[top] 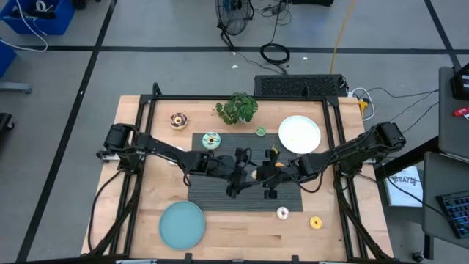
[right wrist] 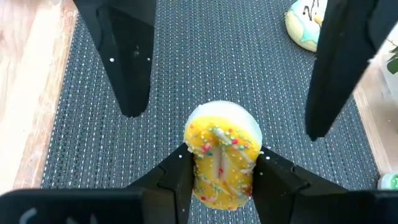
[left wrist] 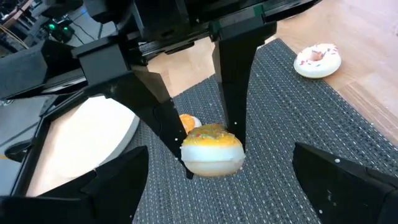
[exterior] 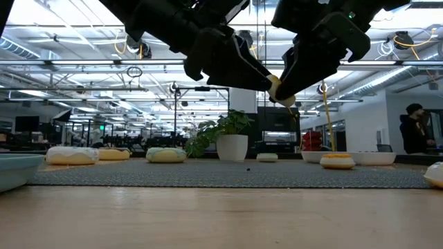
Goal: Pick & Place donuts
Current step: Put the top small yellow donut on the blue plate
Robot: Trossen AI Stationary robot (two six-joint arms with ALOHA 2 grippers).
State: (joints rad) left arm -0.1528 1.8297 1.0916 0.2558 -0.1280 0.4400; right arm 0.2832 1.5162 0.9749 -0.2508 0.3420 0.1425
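My right claw (right wrist: 217,180) is clenched on a yellow-iced sprinkled donut (right wrist: 221,155), held in the air above the grey mat (top: 212,192) mid-tabletop; my left claw (left wrist: 217,186) is spread wide around it, fingers not touching, so I judge this a handover not yet made; teal plate (top: 183,224) and white plate (top: 299,134) both bare; other donuts lie loose: green-iced (top: 211,141), brown (top: 179,120), white (top: 282,213), yellow (top: 316,222); most of the job remains; no readable writing.
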